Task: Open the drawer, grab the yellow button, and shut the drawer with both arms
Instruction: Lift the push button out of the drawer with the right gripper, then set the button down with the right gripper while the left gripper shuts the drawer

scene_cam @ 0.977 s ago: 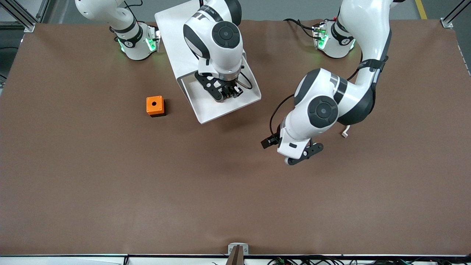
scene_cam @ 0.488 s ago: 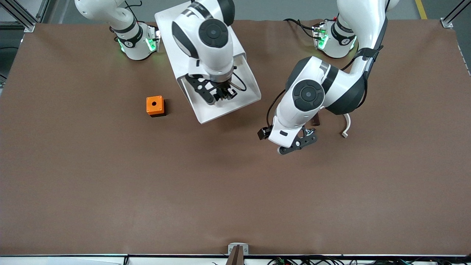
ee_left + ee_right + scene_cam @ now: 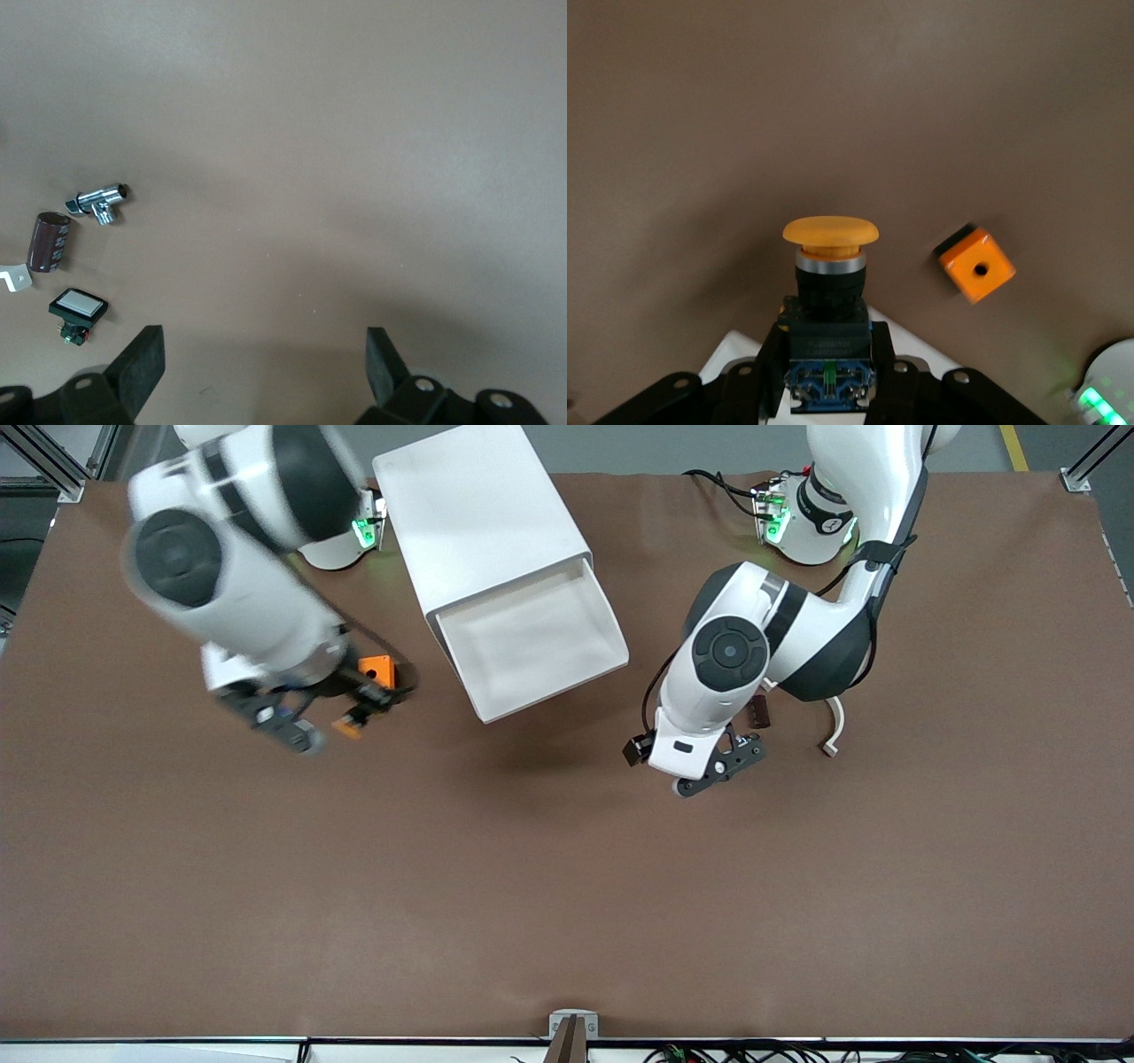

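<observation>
- Right gripper [image 3: 829, 390] clamped on the button [image 3: 829, 292], up in the air over bare table, just beside the orange cube [image 3: 376, 666] and at the cube's end of the cabinet [image 3: 483, 522].
- Button's long axis in line with the fingers: orange cap pointing straight out from the gripper, blue rear end tucked between the jaws, black body in the middle.
- Button out of the drawer [image 3: 532, 642], then; drawer pulled out of the cabinet toward the front camera, tray showing nothing inside.
- Left gripper [image 3: 266, 372] hanging well above the table, fingers spread wide, holding nothing.
- The relation that counts for the closing push, as judged: drawer front between the two grippers, well apart from the right one, near the left one; left arm free and closer, right arm loaded.
- Probably the left gripper's job, with a sweep toward the drawer front and a push along the drawer's slide axis, back into the cabinet.
- Count: one button, one drawer open, one cabinet, one orange cube, two arms.
- Beside the left gripper, four small loose parts in the left wrist view: a brown cylinder [image 3: 49, 240], a silver metal fitting [image 3: 100, 203], a small black piece with a white face [image 3: 78, 307], a white bracket [image 3: 13, 278].
- Risk, as a guess: button carried crooked if the grip slips.
</observation>
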Robot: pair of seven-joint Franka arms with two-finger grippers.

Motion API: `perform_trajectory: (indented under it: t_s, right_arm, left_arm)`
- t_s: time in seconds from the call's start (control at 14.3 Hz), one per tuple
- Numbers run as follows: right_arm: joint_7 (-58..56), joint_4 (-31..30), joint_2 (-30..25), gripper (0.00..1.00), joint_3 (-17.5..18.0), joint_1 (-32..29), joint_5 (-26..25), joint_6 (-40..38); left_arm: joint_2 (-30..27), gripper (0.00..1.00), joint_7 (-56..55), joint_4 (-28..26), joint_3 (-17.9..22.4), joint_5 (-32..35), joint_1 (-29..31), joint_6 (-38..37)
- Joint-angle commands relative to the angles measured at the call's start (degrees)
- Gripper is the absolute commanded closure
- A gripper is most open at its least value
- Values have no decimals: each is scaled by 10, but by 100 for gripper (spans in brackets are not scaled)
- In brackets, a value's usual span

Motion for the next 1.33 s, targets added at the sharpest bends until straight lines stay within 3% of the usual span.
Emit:
perform_trajectory:
  t_s: [0.0, 0.28, 0.49, 0.63, 1.05, 1.26]
  right_arm:
    - [-164, -12, 11, 100, 13, -98, -14, 9]
    - [-354, -50, 33, 100, 13, -208, -31, 66]
    - [-452, -86, 63, 100, 13, -261, -43, 158]
    - [-491, -109, 86, 100, 13, -284, -44, 225]
    - [-545, -128, 162, 100, 13, -325, -42, 325]
    - [-551, -183, 178, 100, 15, -322, -41, 435]
  left_arm:
    - [1, 0, -11, -8, -8, 10, -24, 10]
    - [11, 0, -11, -8, -14, 10, -59, 10]
    - [14, 0, -11, -8, -14, 9, -88, 10]
    - [18, 0, -11, -7, -15, 4, -105, 10]
    - [19, 0, -11, -7, -15, -26, -132, 10]
    - [18, 0, -10, -6, -15, -68, -148, 10]
